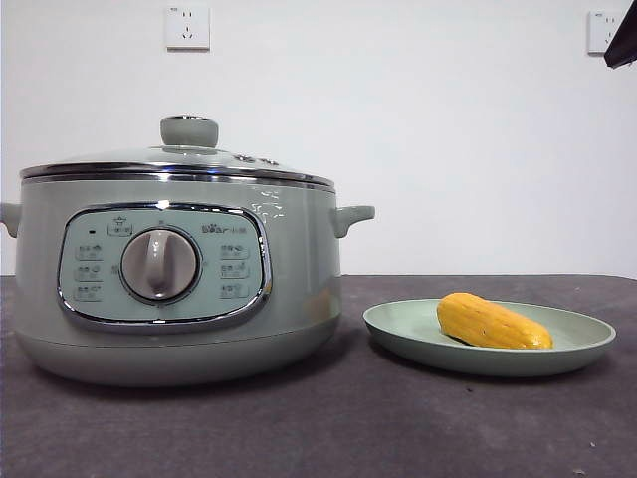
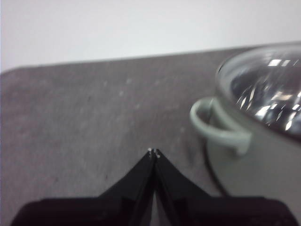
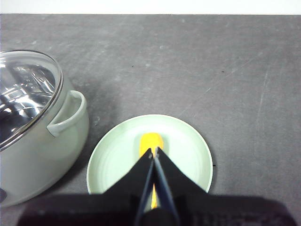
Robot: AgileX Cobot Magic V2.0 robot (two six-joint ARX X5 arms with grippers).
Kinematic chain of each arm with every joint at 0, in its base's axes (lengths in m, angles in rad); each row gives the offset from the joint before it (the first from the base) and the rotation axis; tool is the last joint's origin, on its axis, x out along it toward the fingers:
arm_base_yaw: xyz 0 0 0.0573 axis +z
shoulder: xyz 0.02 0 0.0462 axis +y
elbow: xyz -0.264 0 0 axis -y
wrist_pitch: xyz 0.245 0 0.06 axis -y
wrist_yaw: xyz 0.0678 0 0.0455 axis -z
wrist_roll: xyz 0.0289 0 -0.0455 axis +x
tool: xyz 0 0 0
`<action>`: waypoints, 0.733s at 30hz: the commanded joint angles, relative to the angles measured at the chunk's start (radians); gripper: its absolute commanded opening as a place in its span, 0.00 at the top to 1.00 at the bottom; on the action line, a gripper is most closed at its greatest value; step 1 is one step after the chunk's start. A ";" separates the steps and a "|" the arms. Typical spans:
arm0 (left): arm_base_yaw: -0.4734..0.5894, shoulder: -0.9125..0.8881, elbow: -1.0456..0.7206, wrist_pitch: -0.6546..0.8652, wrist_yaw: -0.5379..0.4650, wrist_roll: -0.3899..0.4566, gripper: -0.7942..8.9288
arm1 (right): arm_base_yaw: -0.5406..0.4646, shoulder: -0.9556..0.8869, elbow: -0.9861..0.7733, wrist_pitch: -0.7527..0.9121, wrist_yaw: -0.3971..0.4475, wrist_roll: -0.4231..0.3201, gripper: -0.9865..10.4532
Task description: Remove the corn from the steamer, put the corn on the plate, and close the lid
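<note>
- Count: one steamer (image 1: 174,289), one lid (image 1: 179,159), one plate (image 1: 488,339), one corn (image 1: 493,322), two wall sockets, two arms of mine.
- Lid sits on the steamer, rim seated all round, knob up. Control panel with dial faces the front edge of the worktop.
- Corn lies on the plate, resting on its inner face, roughly central. Plate is just beside the steamer, apart from it, on the side where my right gripper (image 3: 154,151) hangs.
- Corn's long axis is near level. In the front view it runs sideways across the plate, the end further from the steamer sitting slightly lower. Which end is the tapered one, I cannot tell.
- Right gripper: jaws together, holding nothing, high up, clear of the plate and the corn. It shows only as a black tip at a top corner of the front view.
- Left gripper (image 2: 154,153): jaws together, empty, above bare worktop beside the steamer's side handle (image 2: 216,127).
- Surface: dark grey, matte worktop (image 1: 328,428) with faint scuffs and specks.
- Room: plain white wall behind the far edge.
</note>
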 commanded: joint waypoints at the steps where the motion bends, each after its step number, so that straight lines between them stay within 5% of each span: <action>1: 0.015 -0.019 -0.051 0.032 0.002 -0.019 0.92 | 0.000 -0.002 -0.006 0.003 0.003 0.010 0.93; 22: 0.016 -0.107 -0.124 0.014 0.000 -0.038 0.92 | 0.000 -0.002 -0.006 -0.011 0.003 0.010 0.93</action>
